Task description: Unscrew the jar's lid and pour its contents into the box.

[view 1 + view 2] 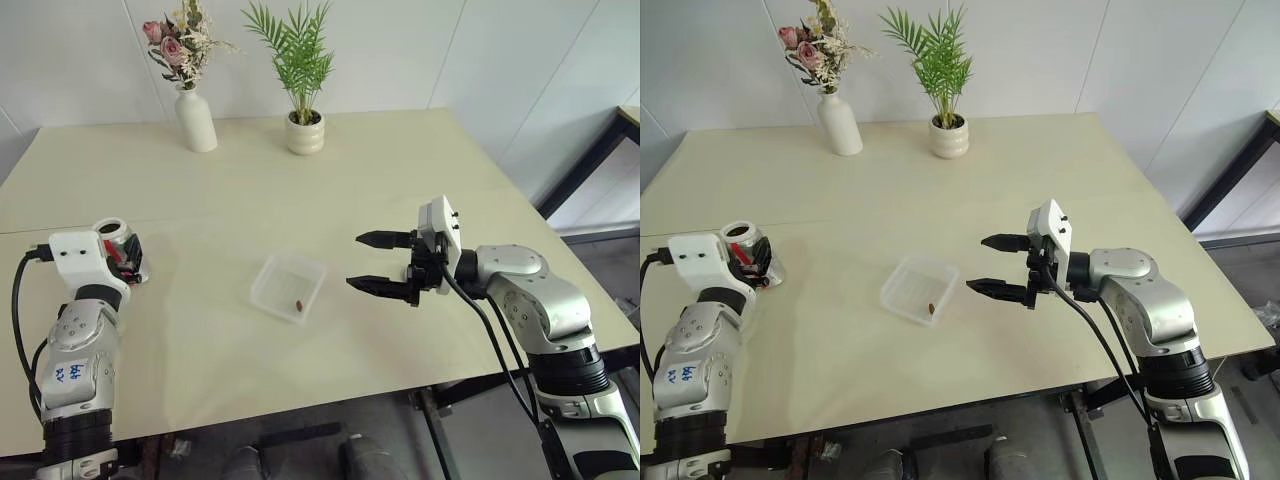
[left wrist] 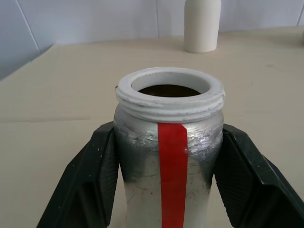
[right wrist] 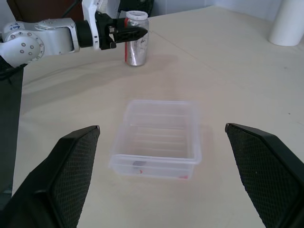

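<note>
Black fingers [image 2: 90, 185] of the left pincer [image 1: 125, 262] are clamped on opposite sides of the jar [image 2: 169, 156], which stands upright with its base on or just above the tabletop [image 1: 250, 190] near the left edge; contact with the surface cannot be confirmed. The jar mouth is uncovered, showing a white threaded rim. A red stripe runs vertically down the jar wall, facing the left wrist camera. The interior appears dark; whether anything is inside cannot be told.

Right pincer [image 1: 380, 262] hovers above the tabletop on the right side, pointing toward the left arm. Its two fingers stand wide apart with nothing between them.

Between the two pincers, near the middle of the tabletop, sits the box [image 1: 270, 285], flat on the surface and well apart from the jar. One small reddish-brown piece [image 1: 298, 303] lies on the box floor, close to the near wall. In the right wrist view the box [image 3: 159, 111] lies between the spread fingers, with the jar [image 3: 136, 40] and left pincer [image 3: 137, 32] beyond it.

At the far edge of the tabletop stand a white vase [image 1: 196, 122] holding flowers and, just to its right, a white pot [image 1: 305, 133] with a green plant.
</note>
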Robot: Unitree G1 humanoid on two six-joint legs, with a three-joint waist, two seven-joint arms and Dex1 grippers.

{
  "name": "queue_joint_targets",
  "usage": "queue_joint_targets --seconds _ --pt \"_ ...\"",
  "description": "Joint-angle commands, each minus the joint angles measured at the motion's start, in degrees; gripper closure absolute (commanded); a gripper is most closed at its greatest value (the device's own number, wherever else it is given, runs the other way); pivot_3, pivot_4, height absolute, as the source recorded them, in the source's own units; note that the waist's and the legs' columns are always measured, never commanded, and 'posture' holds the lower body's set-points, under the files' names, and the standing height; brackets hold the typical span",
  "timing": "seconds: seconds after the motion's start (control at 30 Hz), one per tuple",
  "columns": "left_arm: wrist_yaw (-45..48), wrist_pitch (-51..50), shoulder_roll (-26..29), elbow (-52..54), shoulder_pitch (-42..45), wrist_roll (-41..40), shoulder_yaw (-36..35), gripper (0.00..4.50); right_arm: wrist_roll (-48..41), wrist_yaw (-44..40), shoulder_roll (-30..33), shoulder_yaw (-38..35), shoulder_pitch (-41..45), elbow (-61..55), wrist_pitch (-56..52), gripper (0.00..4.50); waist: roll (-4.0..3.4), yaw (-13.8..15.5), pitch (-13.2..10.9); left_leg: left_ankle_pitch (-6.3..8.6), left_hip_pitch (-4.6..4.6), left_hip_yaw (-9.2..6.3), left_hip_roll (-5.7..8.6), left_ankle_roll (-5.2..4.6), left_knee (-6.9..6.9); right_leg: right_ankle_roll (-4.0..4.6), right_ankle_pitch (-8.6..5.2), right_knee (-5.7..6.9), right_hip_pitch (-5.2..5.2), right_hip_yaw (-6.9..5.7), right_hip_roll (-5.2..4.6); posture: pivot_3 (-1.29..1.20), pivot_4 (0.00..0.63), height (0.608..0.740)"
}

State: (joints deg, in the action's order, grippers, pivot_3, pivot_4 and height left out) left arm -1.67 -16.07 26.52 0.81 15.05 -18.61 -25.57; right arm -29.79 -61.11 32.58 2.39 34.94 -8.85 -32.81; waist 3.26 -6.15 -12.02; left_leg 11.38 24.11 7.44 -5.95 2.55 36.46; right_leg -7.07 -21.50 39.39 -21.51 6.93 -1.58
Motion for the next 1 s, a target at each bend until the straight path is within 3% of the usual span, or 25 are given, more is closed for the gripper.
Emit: queue_joint_targets --seconds 0.03,0.63,0.83,1.0 --pt "1.7 1.8 -1.0 2.9 -0.8 -2.0 -2.3 2.05 -1.2 0.5 0.6 -1.1 0.1 -2.2 -0.3 0.04 0.0 0.1 0.0 0.0 0.0 -0.06 0.01 0.0 -0.07 0.02 0.0 -0.04 0.02 -0.06 0.0 0.0 0.15 0.74" --pt "6.7 11.7 -1.8 2.9 -5.9 -0.1 -4.1 2.05 -2.1 0.7 0.4 0.0 -2.1 -5.0 -1.5 0.04 0.0 0.8 0.0 0.04 0.09 -0.3 0.01 0.1 -0.56 0.18 -0.02 -0.71 0.13 -0.39 -0.02 0.0 0.15 0.74" --pt "8.1 13.5 -1.9 4.3 -6.6 -0.1 -4.0 0.13 -2.4 0.4 0.3 0.1 -2.7 -5.3 -1.5 0.0 0.0 1.3 0.0 0.06 0.09 -0.3 0.01 0.1 -0.71 0.19 -0.02 -0.85 0.13 -0.41 -0.03 0.0 0.15 0.74" --pt "7.6 13.7 -1.6 5.1 -7.2 0.3 -4.4 0.04 -2.0 0.0 0.3 0.2 -1.9 -4.0 -0.8 0.0 0.0 1.3 0.0 0.05 0.09 -0.3 0.01 0.12 -0.88 0.2 -0.01 -1.04 0.13 -0.42 -0.04 0.0 0.15 0.74"
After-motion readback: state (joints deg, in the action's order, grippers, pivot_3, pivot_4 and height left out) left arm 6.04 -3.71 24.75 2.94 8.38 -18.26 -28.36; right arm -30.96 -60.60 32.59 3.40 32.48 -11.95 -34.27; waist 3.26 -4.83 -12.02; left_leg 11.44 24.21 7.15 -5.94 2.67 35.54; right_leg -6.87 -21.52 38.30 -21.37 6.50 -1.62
